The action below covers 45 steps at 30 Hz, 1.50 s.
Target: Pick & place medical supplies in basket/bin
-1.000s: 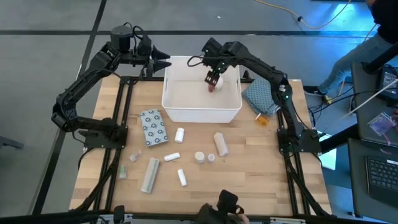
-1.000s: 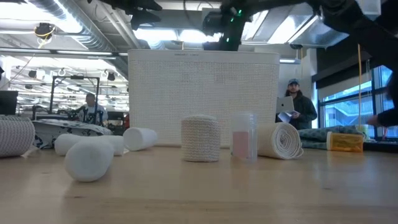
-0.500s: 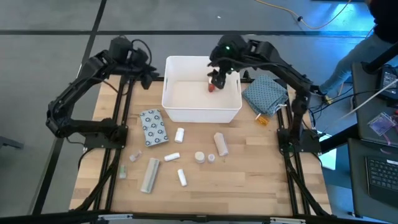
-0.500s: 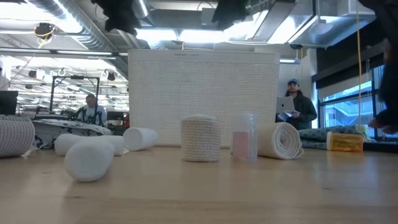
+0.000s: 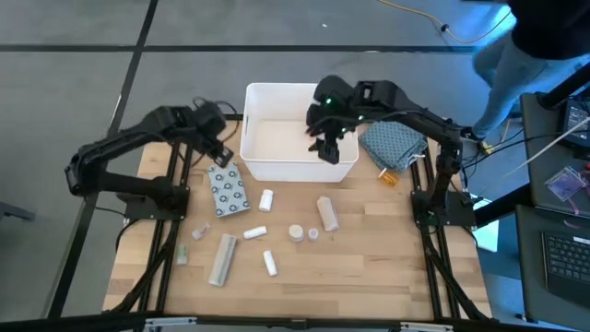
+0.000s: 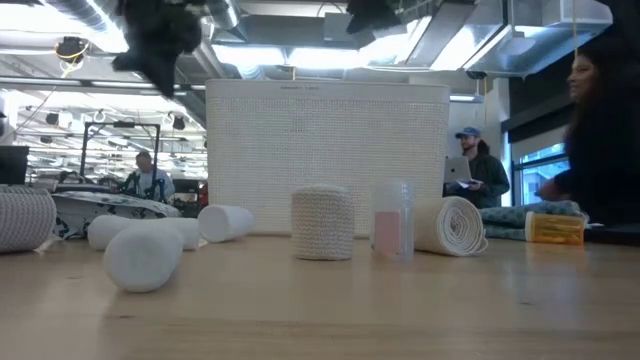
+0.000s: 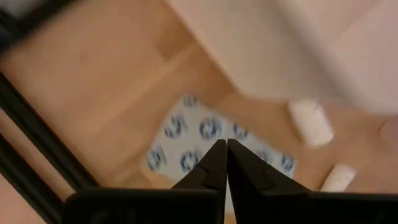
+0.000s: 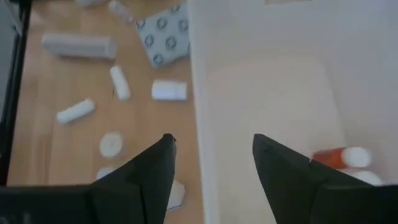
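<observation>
The white basket [image 5: 255, 160] stands at the table's far middle. An orange bottle [image 8: 339, 157] with a white cap lies inside it. My right gripper [image 8: 212, 142] hangs open over the basket's near right part [image 5: 327, 149], with nothing between its fingers. My left gripper [image 7: 225, 144] is shut and points steeply down, above the far end of the flat dotted packet [image 5: 228, 189], well clear of it [image 6: 160, 45]. Near of the basket lie white rolls [image 5: 266, 199], a beige roll [image 5: 327, 213] and a long pale tube [image 5: 222, 259].
A blue-grey patterned cloth [image 5: 392, 143] lies right of the basket. Two small bottles [image 5: 201, 230] sit near the table's left rail. In the low view a ribbed roll [image 6: 323, 222], a clear bottle [image 6: 392, 218] and a bandage roll [image 6: 452, 226] stand before the basket wall. A person stands at the right.
My left gripper has swung from beside the basket's far left corner toward the near edge and down, tipping to point at the table; its fingers, apart before, are now together. My right gripper has risen and drawn from the basket's far part to its near right part.
</observation>
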Tool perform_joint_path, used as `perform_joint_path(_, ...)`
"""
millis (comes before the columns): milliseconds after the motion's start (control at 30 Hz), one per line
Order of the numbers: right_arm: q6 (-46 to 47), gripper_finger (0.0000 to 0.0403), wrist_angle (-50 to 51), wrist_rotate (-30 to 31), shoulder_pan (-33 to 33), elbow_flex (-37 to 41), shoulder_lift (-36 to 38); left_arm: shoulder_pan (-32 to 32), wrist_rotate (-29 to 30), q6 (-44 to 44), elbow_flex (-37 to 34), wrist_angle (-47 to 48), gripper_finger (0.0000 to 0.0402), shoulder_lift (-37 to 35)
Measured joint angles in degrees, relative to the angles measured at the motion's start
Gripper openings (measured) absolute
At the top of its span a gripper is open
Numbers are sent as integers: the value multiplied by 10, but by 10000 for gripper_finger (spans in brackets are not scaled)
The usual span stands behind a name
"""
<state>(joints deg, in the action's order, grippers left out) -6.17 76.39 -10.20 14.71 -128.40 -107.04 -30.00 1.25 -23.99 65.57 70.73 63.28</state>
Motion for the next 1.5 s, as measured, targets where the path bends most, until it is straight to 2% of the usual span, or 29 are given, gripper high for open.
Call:
perform_joint_path(100, 17, 216, 0, 0, -17, 35, 0, 34, 4, -41, -54, -2, 2, -2)
perform_joint_path(200, 79, 216, 1, 2, -34, 60, 0, 64, 7, -76, -97, -7, 2, -8)
perform_joint_path(467, 257, 216, 20, 143, -121, 77, 3, 115, 40, -117, -192, -74, 2, -33)
perform_joint_path(633, 388, 216, 20, 150, -171, 77, 3, 117, 37, -113, -254, -102, 2, -34)
perform_joint_path(767, 449, 216, 10, 151, -207, 83, 2, 117, 37, -108, -306, -128, 1, -34)
perform_joint_path(900, 449, 216, -36, 150, -245, 140, 0, 117, 36, -108, -344, -159, 3, -36)
perform_joint_path(1000, 442, 216, -110, 136, -269, 210, 0, 117, 36, -108, -353, -162, 2, -36)
perform_joint_path(1200, 354, 216, -211, 135, -307, 335, -1, 117, 37, -106, -353, -173, 7, -38)
perform_joint_path(1333, 314, 216, -282, 163, -326, 393, -1, 117, 37, -93, -353, -173, 5, -39)
perform_joint_path(1500, 315, 216, -330, 171, -328, 440, -1, 117, 38, -93, -354, -186, 3, -39)
